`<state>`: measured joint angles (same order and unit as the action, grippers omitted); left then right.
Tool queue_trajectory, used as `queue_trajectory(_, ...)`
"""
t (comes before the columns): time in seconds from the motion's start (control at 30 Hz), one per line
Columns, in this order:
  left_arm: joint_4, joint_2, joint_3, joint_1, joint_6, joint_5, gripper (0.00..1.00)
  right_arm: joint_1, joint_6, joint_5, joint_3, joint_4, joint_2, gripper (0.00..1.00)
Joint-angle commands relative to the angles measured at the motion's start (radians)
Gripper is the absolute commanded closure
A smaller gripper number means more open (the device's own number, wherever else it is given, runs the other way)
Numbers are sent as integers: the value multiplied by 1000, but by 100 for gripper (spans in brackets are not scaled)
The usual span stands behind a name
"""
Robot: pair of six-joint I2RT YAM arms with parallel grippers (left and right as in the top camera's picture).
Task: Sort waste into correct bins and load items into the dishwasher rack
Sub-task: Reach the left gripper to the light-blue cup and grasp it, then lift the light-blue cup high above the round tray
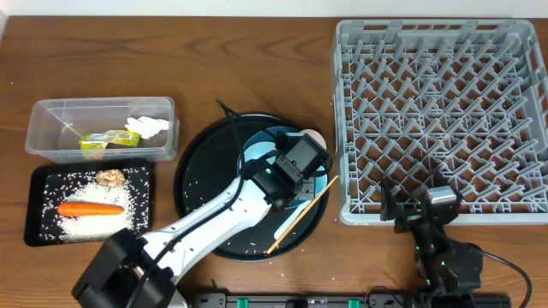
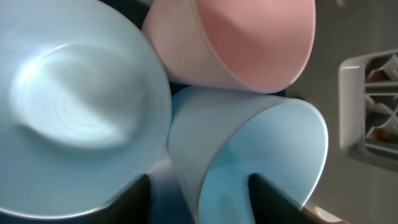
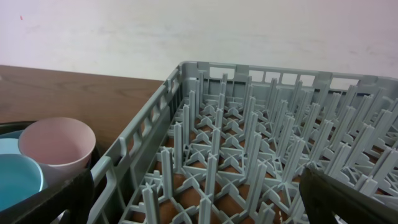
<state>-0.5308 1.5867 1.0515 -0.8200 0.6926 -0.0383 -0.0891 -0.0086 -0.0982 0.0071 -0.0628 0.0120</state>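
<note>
The left gripper [image 2: 199,190] holds its jaws half-spread astride the near wall of the small light-blue cup [image 2: 261,143], one finger in its mouth, not clamped. The cup touches the small pink cup [image 2: 249,37], beside the pale-blue bowl [image 2: 74,106]. The right gripper [image 3: 199,208] gapes wide over the dishwasher rack's [image 3: 249,124] near edge.

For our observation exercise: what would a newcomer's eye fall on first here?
The big grey rack, empty, dominates the right. At centre the left gripper straddles a blue cup's wall, a pink cup beside it. Far left, a carrot lies among rice.
</note>
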Motion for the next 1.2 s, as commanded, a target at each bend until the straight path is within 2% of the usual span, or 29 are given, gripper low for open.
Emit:
queue_trajectory(0.0, 18, 0, 13, 0, 1, -26, 73, -3, -7, -7, -2, -2, -3, 1)
queue_trajectory(0.07, 22, -3, 14, 0, 1, -26, 85, -3, -7, -7, -2, -2, -3, 1)
queue_trajectory(0.13, 21, -9, 14, 1, -4, -27, 87, -3, -7, -7, -2, -2, -2, 1)
queue_trajectory(0.17, 21, -13, 14, 2, -13, -27, 93, -3, -8, -7, -2, -2, -3, 1)
queue_trajectory(0.53, -91, -136, 15, 78, -26, -52, 94, -3, -8, -7, -2, -2, -3, 1)
queue_trajectory(0.87, -131, -443, 15, 91, -63, -47, 94, -3, -7, -7, -2, -2, -3, 1)
queue_trajectory(0.97, -159, -527, 15, 94, -188, -7, 94, -3, -7, -7, -2, -2, -3, 1)
queue_trajectory(1.17, -172, -615, 15, 156, -267, 182, 94, -3, -7, -7, -2, -2, -3, 1)
